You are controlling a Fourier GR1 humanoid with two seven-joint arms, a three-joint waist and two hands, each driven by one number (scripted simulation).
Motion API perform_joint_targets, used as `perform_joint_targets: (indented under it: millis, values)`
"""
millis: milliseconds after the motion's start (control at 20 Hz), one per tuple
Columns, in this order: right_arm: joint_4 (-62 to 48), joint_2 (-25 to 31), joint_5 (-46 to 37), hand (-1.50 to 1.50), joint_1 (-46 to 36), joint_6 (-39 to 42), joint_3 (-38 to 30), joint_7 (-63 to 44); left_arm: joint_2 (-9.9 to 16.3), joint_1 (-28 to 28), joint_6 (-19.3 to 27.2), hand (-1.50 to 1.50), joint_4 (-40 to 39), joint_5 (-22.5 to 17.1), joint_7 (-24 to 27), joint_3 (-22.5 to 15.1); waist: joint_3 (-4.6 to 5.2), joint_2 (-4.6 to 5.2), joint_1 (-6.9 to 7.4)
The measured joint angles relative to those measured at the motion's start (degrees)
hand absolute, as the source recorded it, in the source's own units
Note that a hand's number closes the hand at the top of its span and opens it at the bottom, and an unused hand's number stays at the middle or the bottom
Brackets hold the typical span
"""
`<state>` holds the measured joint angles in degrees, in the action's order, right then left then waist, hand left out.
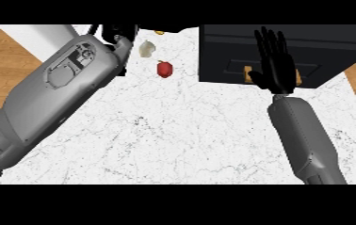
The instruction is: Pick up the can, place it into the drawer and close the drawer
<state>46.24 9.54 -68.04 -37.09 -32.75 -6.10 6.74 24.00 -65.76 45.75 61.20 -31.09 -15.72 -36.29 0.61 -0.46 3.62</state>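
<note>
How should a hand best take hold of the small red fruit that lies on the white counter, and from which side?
Probably the rounded middle of the red fruit, pinched from above. It is small, sits low on the counter and touches nothing else. The pale item lies up and left of it, so its right side is freer.

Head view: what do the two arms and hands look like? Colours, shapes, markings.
Both forearms are smooth grey shells. The left forearm is bulky, with a recessed oval panel showing outlined mechanical detail. The right forearm is slimmer and tapers toward the wrist. The right hand is glossy black with slender fingers. The left hand is black, mostly hidden. No cables show.
</note>
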Motion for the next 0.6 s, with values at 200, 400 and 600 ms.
perform_joint_targets:
  millis: [200,400,600]
  values:
    - [-7.1,0.2,-1.1,-1.50,-5.5,-3.5,-1.6,-0.3,2.0,3.1,0.0,-1.50,3.8,0.8,-1.0,0.3,0.05,0.17,-0.07]
    - [-13.7,1.5,-1.6,-1.50,-11.3,-5.7,-3.4,-0.3,3.3,6.6,-0.2,-1.50,7.5,1.6,-1.1,0.2,0.01,0.51,0.47]
    - [-19.7,1.7,-3.1,-1.50,-15.7,-7.9,-4.1,-1.0,4.4,10.1,-0.1,-1.50,10.7,2.5,-0.4,0.3,-0.09,0.91,0.74]
